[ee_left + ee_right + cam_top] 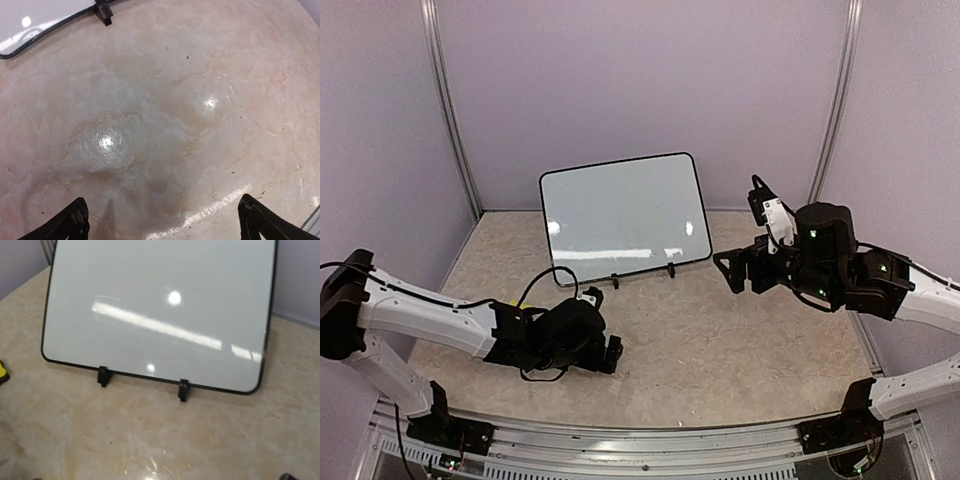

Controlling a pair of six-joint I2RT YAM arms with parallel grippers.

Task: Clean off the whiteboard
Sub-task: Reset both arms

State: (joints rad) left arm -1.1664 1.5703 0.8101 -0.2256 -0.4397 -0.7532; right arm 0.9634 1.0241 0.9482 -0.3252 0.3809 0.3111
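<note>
The whiteboard (625, 218) stands tilted back on two small black feet at the rear middle of the table, and its white face shows no writing. In the right wrist view the whiteboard (160, 315) fills the upper frame. My right gripper (725, 270) hovers to the right of the board's lower right corner, open and empty, with only one dark fingertip (286, 476) showing at the bottom edge. My left gripper (614, 355) is low over the table in front of the board. Its fingertips (75, 220) are spread wide with nothing between them. The board's corner (30, 20) shows at top left.
The beige marbled tabletop (720, 350) lies between the arms and the board. Grey walls with metal posts (450, 110) close in the back and sides. A small yellow thing (2, 371) shows at the left edge of the right wrist view.
</note>
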